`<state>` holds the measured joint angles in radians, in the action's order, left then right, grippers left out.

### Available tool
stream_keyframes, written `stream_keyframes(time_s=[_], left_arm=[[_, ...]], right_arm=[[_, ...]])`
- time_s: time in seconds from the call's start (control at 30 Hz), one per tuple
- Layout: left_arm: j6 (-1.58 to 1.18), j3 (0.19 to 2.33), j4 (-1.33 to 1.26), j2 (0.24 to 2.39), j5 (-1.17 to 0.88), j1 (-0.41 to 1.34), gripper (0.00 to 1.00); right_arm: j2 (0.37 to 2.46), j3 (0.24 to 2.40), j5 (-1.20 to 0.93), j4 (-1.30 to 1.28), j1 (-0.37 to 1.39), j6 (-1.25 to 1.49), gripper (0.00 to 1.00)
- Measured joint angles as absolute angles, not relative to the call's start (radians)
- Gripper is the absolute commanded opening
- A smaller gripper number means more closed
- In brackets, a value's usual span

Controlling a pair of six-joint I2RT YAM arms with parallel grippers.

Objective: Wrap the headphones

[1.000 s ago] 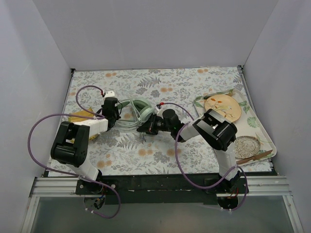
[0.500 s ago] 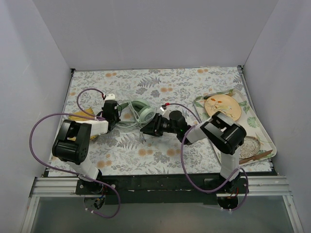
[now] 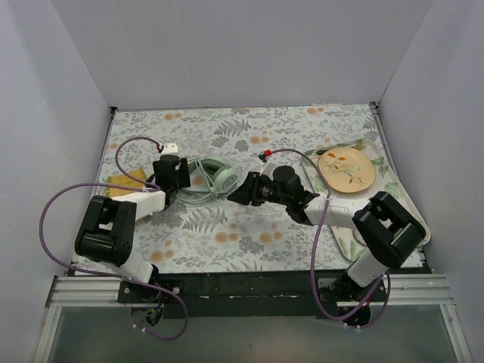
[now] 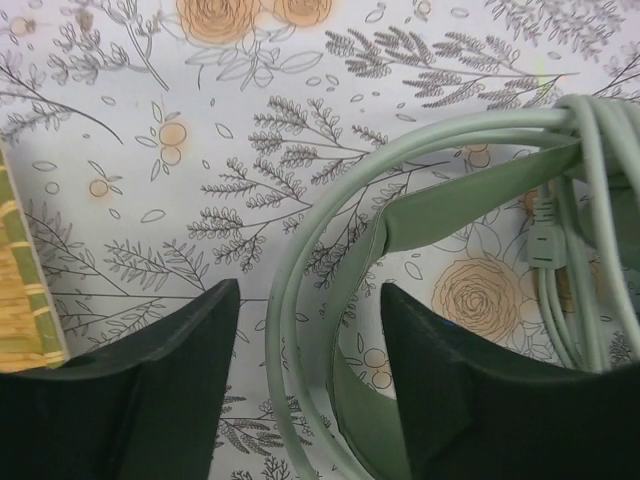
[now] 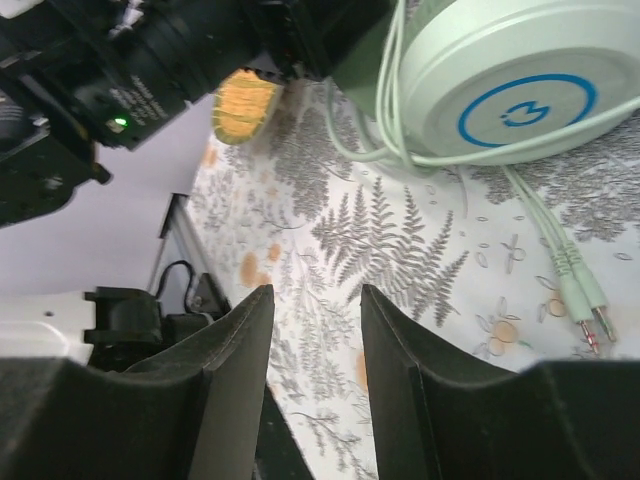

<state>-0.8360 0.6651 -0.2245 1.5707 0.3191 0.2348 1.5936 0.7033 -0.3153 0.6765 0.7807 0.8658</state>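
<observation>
The pale mint-green headphones (image 3: 215, 172) lie on the flowered tablecloth between the two arms, their thin cable (image 3: 198, 193) looped in coils round the headband. My left gripper (image 3: 180, 184) hangs just left of them. In the left wrist view it (image 4: 308, 290) is open, and the cable loops (image 4: 290, 330) and the headband (image 4: 440, 215) pass between its fingers without touching them. My right gripper (image 3: 234, 195) is just right of the headphones. In its own view it (image 5: 315, 292) is open and empty, with an ear cup (image 5: 500, 90) ahead and the cable's plugs (image 5: 585, 310) lying loose.
A patterned tray (image 3: 408, 208) with plates stands at the right edge of the table. A yellow-green mat (image 3: 125, 181) lies left of the left arm, its edge (image 4: 20, 290) beside the left finger. White walls close in the back and both sides.
Both grippers have opened. The left one let go of the cable. The right gripper has drawn back to the right, away from the headphones, and its elbow has swung right.
</observation>
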Motion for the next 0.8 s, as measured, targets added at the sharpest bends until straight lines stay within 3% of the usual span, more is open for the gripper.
stream_keyframes(time_s=[0.07,0.2,0.3,0.47,0.6,0.73,0.8], left_arm=[[-0.823,0.667,-0.224,1.548,0.317,0.235,0.71],[-0.795,0.677,-0.217,1.501,0.311,0.235,0.98],[-0.767,0.694,-0.204,1.459,0.302,0.228,0.98],[-0.711,0.730,-0.133,1.340,0.241,0.180,0.98],[-0.641,0.797,-0.019,1.217,0.165,0.130,0.98],[-0.565,0.819,0.112,1.066,0.113,0.109,0.98],[-0.526,0.805,0.175,0.979,0.094,0.100,0.98]], right_arm=[[1.573,0.705,-0.298,0.629,0.777,0.817,0.49],[1.508,0.711,-0.267,0.529,0.755,0.708,0.49],[1.452,0.719,-0.254,0.466,0.711,0.620,0.50],[1.369,0.735,-0.191,0.335,0.607,0.475,0.60],[1.291,0.731,-0.084,0.241,0.505,0.367,0.85],[1.205,0.697,0.023,0.180,0.390,0.291,0.99],[1.175,0.681,0.073,0.160,0.351,0.273,0.99]])
